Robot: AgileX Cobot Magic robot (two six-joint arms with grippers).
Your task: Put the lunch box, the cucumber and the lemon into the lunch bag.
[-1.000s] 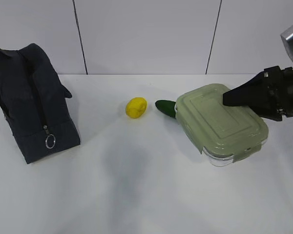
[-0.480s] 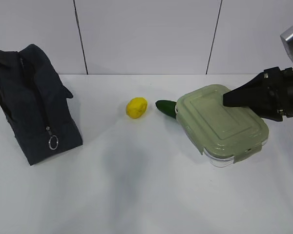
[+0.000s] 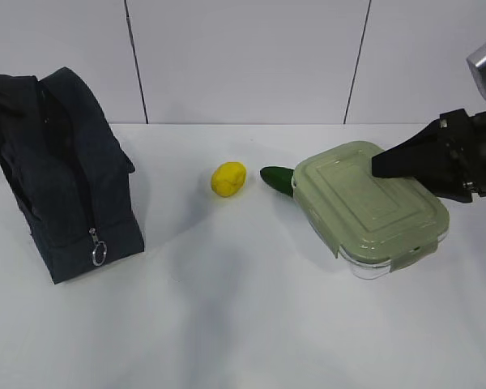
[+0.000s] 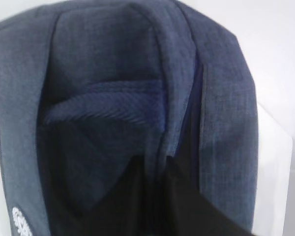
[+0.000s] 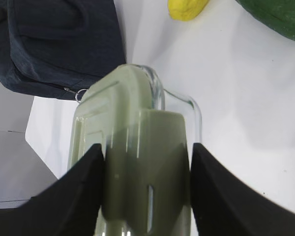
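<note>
Right claw is straddling the lunch box from the far-right end, one black finger on top of the sage-green lid and the other under the box, jaws closed on its thickness. In the exterior view the same claw is coming in from the right edge, its tip over the back right corner of the box. Box is held up above the white bench, right of centre, angled slightly.

Left claw: cannot see the fingers themselves. Left wrist view is filling up with navy fabric of the lunch bag at very close range, a dark shape at the bottom of that frame, so cannot tell from the pictures whether it is pinching the fabric or just pressed together.

Lunch bag is standing upright at the far left of the bench, silver ring pull hanging low on the near end of the zipper line. The zipper looks open along the visible side.

Lemon is sitting on the bench between bag and box, well apart from the bag. Cucumber is lying just right of the lemon, only its dark green end showing, the rest hidden behind the lunch box's left corner. Lemon and cucumber are near but not touching.
</note>
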